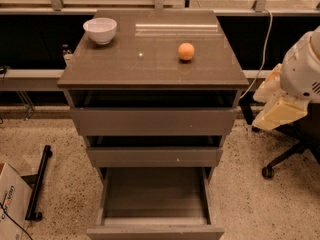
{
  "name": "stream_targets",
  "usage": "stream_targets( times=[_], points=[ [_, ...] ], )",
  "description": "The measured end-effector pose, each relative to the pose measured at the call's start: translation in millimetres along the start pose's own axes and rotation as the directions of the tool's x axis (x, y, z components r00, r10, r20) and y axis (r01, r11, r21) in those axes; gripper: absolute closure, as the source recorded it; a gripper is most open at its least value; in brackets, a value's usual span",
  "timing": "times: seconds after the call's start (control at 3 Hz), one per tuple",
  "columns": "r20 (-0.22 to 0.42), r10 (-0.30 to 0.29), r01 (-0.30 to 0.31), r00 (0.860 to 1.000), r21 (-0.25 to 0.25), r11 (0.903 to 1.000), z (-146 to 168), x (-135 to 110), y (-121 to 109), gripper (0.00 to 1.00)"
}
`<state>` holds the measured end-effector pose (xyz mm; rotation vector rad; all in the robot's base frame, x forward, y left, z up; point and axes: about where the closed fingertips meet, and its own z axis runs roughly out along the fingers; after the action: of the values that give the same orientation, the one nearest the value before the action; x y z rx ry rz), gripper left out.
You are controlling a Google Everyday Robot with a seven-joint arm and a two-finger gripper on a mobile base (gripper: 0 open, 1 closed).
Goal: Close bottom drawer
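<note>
The bottom drawer (155, 196) of the grey-brown cabinet (152, 59) is pulled far out toward me. Its box is open and empty, and its plain front panel (155, 232) lies at the lower edge of the view. The middle drawer front (155, 156) and the widest top drawer front (155, 121) stand slightly out above it. My gripper (280, 111) hangs at the right edge, on the white arm (302, 69), to the right of the cabinet at about top-drawer height and apart from all the drawers.
A white bowl (100, 30) and an orange (186, 51) sit on the cabinet top. An office chair base (280, 161) stands at the right. A black stand (39, 184) and a cardboard box (10, 204) lie on the speckled floor at the left.
</note>
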<state>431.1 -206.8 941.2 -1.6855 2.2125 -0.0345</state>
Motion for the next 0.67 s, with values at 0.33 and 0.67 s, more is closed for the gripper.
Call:
stream_targets(
  times=[0.33, 0.67],
  points=[
    [0.033, 0.027, -0.026, 0.999, -0.032, 0.9991, 37.1, 9.8, 10.2, 0.76],
    [0.068, 0.083, -0.078, 0.994, -0.078, 0.9939, 85.1, 27.9, 20.0, 1.00]
  ],
)
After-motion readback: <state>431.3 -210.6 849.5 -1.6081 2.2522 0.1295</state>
